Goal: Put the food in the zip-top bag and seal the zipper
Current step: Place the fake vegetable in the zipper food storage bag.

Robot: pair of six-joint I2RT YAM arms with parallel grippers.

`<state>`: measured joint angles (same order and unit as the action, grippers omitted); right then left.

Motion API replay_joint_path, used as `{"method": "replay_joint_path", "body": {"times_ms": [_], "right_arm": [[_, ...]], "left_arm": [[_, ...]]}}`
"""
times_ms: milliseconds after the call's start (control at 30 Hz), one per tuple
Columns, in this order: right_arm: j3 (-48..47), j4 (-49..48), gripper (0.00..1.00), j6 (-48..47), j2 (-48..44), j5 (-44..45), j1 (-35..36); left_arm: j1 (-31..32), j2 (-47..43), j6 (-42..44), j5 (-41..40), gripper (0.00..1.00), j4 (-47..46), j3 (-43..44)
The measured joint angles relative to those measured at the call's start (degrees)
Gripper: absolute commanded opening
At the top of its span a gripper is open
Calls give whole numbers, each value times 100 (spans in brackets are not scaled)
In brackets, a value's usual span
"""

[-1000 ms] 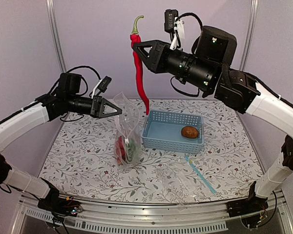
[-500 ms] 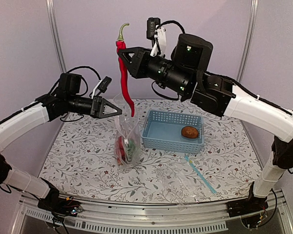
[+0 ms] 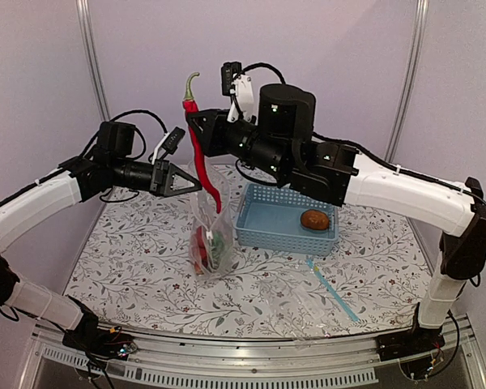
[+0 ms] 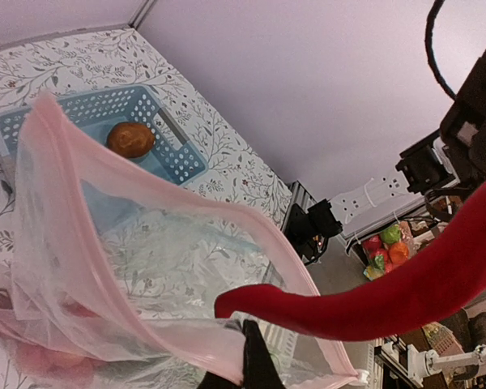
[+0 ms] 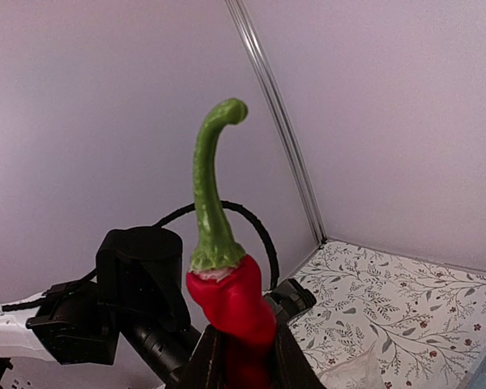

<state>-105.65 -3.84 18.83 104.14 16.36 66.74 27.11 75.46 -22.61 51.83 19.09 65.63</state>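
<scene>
Two grippers meet over the middle of the table (image 3: 130, 267); the right gripper (image 3: 193, 121) pinches the red chili (image 3: 202, 166) just below its green stem, its tip hanging at the open mouth of the clear bag (image 3: 213, 219); the left gripper (image 3: 197, 185), pressed together, holds the bag's pink zipper strip (image 4: 146, 182) at 9 o'clock; red fruits (image 3: 198, 247) lie inside; at the bag's 3 o'clock a blue basket (image 3: 263, 235) holds the potato (image 3: 314, 219).

The right gripper (image 3: 193, 121) is holding a long red chili (image 3: 201, 160) over the clear plastic zip-top bag (image 3: 211, 228), which the left gripper (image 3: 195, 185) is pinching.
</scene>
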Motion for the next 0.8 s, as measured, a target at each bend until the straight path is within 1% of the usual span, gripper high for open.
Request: {"method": "replay_joint_path", "body": {"times_ms": [167, 333, 667, 800], "right_arm": [[271, 144, 12, 181, 118, 116, 2], [516, 546, 11, 503, 122, 219, 2], [654, 1163, 10, 1141, 164, 431, 2], [684, 1344, 12, 1320, 243, 584, 13]], "left_arm": [[0, 0, 0, 0, 0, 0, 0], [0, 0, 0, -4, 0, 0, 0], [0, -4, 2, -42, 0, 2, 0], [0, -4, 2, -46, 0, 2, -2]]}}
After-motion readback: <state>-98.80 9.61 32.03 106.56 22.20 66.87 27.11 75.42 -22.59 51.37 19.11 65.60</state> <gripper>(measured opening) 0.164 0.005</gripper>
